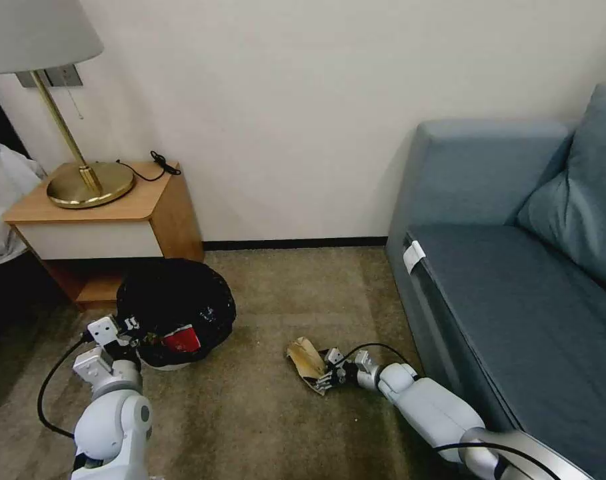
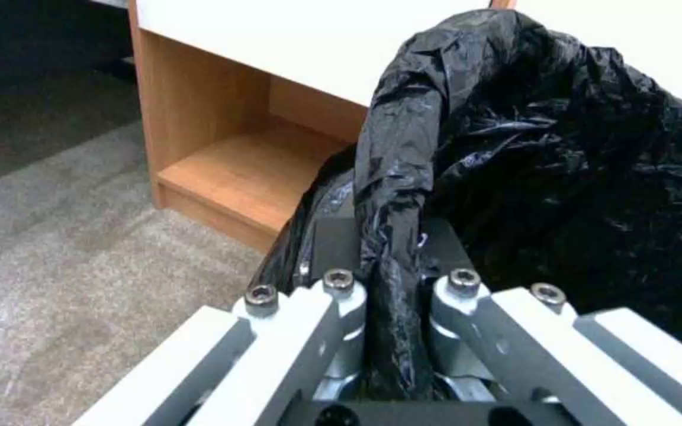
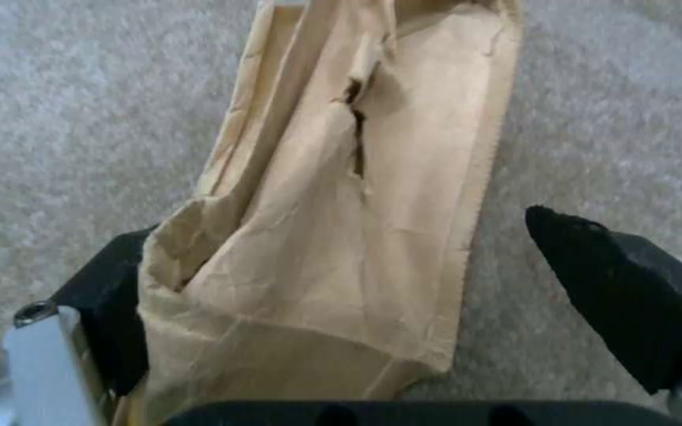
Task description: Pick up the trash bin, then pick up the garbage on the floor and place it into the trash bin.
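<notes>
Pictured, from the head camera's left to right: a brass table lamp (image 1: pixel 83 170) on a wooden nightstand (image 1: pixel 109 220) against the white wall, then the trash bin (image 1: pixel 176 310), lined with a crinkly black bag (image 2: pixel 562 160), on the carpet (image 1: pixel 249 413) just in front of the nightstand's open lower shelf. Seen at the bin's near rim, the left gripper (image 1: pixel 126 333), clamped tight on a fold of bag-covered rim (confirmed in the left wrist view, where the black plastic ran pinched between the two metal fingers (image 2: pixel 333 307)). Showing inside the bin near that grip, a red piece of litter (image 1: pixel 183 340). Farther right, well apart from the bin, a crumpled tan paper bag (image 1: pixel 307 363) flat on the carpet, torn along its middle in the right wrist view. Reached down to it, the right gripper (image 1: pixel 329 375), its black pads spread wide: one pad (image 3: pixel 112 307) touching the paper's edge, the other (image 3: pixel 617 284) standing off the paper over bare carpet, nothing yet gripped. Filling the right side, a blue-grey sofa (image 1: pixel 516 287) with a matching cushion (image 1: pixel 583 213) propped in its corner.
</notes>
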